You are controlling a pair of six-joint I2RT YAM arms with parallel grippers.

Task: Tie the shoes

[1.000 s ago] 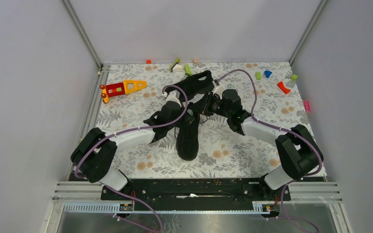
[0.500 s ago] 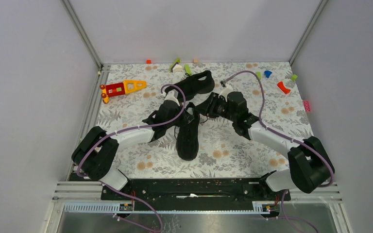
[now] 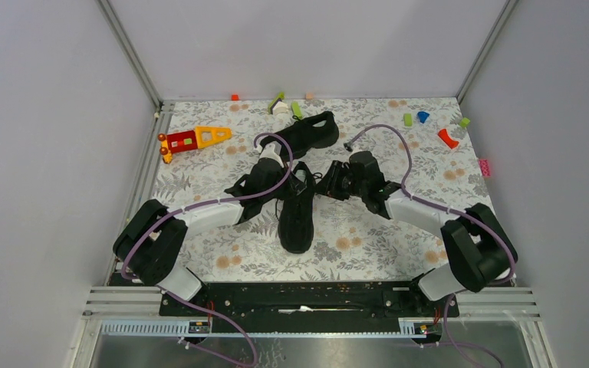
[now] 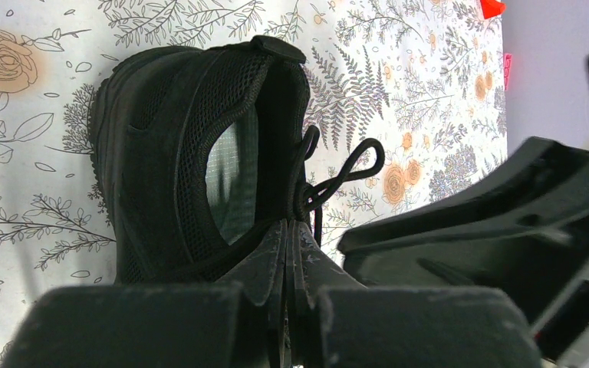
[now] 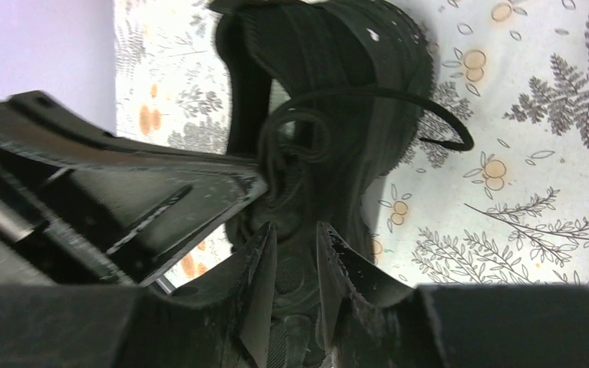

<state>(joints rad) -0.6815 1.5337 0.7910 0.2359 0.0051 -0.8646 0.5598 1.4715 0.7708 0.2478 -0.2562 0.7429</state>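
Note:
Two black shoes lie on the flowered mat. The near shoe [image 3: 297, 216] points toward me; the far shoe [image 3: 311, 129] lies behind it. My left gripper [image 3: 284, 178] is at the near shoe's left side. In the left wrist view it [image 4: 290, 225] is shut on a thin black lace at the shoe's [image 4: 161, 153] tongue, beside a lace loop [image 4: 354, 162] and the grey insole [image 4: 234, 184]. My right gripper [image 3: 328, 184] is at the shoe's right side. In the right wrist view it [image 5: 297, 228] is narrowly open over the shoe [image 5: 353, 61], holding nothing. A lace loop [image 5: 437, 123] sticks up at my left gripper's fingertips.
A red and yellow toy [image 3: 192, 139] lies at the back left. Small blocks sit along the back: green [image 3: 407, 119], blue [image 3: 422, 116], red [image 3: 447, 138]. A pink piece [image 3: 485, 166] is at the right edge. Grey walls enclose the mat.
My right gripper has swung from beside the far shoe down toward the near shoe's laces. The left gripper and both shoes have stayed put.

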